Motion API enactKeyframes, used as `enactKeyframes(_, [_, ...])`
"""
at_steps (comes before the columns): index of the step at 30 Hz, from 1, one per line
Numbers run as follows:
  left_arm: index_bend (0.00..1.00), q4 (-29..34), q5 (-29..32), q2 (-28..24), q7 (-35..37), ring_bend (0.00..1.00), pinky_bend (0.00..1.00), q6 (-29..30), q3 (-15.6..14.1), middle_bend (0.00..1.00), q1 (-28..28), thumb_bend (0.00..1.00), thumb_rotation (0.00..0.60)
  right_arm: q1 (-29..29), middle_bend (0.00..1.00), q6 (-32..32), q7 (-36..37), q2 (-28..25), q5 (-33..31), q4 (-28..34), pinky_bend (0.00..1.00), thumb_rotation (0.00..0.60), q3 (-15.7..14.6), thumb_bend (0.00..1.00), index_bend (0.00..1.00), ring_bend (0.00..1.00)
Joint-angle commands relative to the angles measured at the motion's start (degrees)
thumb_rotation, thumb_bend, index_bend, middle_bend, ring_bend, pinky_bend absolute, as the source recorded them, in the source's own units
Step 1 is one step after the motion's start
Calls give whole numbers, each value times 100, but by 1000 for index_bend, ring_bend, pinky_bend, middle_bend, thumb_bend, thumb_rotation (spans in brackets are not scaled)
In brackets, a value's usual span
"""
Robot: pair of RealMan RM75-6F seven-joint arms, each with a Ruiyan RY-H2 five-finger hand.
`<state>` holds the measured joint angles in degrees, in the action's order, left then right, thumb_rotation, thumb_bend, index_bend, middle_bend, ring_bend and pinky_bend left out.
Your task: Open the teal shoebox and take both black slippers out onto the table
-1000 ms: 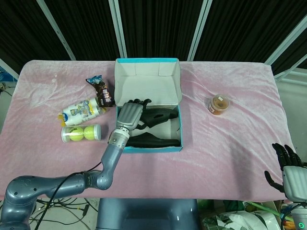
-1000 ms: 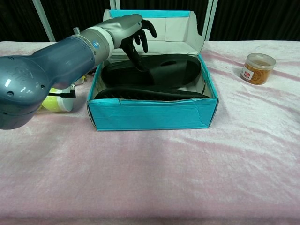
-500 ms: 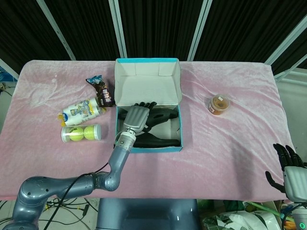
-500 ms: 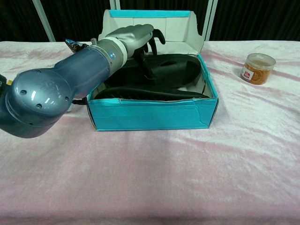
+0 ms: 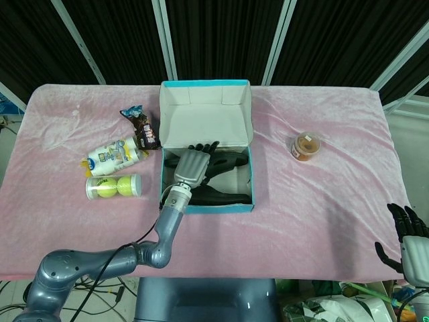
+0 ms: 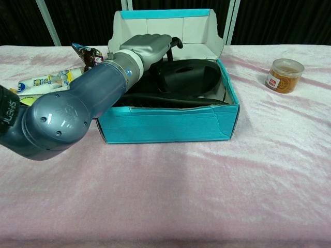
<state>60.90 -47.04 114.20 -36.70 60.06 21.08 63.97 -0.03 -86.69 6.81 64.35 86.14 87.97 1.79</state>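
Pink tablecloth (image 5: 322, 194), teal shoebox (image 6: 165, 124) lid up — black slippers (image 6: 191, 77) inside, left hand (image 5: 191, 164) on them, grasp unclear.

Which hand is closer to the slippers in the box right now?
Left. The left hand is inside the open teal shoebox, over the black slippers. The right hand is far off past the table's near right corner, fingers spread and empty.

The left hand (image 6: 147, 46) is hiding part of the black slippers (image 6: 189, 77); its grip is not visible.
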Motion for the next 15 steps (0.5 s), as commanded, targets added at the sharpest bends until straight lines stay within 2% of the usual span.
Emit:
enactKeyframes(1, [115,-150,-63,85,39,234,355,-11,15,263,13,160,600,-6,75,-3,7,-1,-2,-1,139,600,0,267,0,0])
enactKeyframes(4, [142,-258,-70,142,90,247,355,-171,26,281,51,181,600,-11,75,-9,10,-5,0,9,139,600,2,266,0,0])
enactKeyframes(9, [272,-500,-242,228,191,366,367,-376,-58,407,94,373,600,-33,76,-29,25,-18,-5,29,139,600,4,266,0,0])
enactKeyframes(15, [392,-627,-544,258,596,486,480,-427,-67,541,61,508,600,-47,76,-36,40,-34,-12,48,139,600,11,266,0,0])
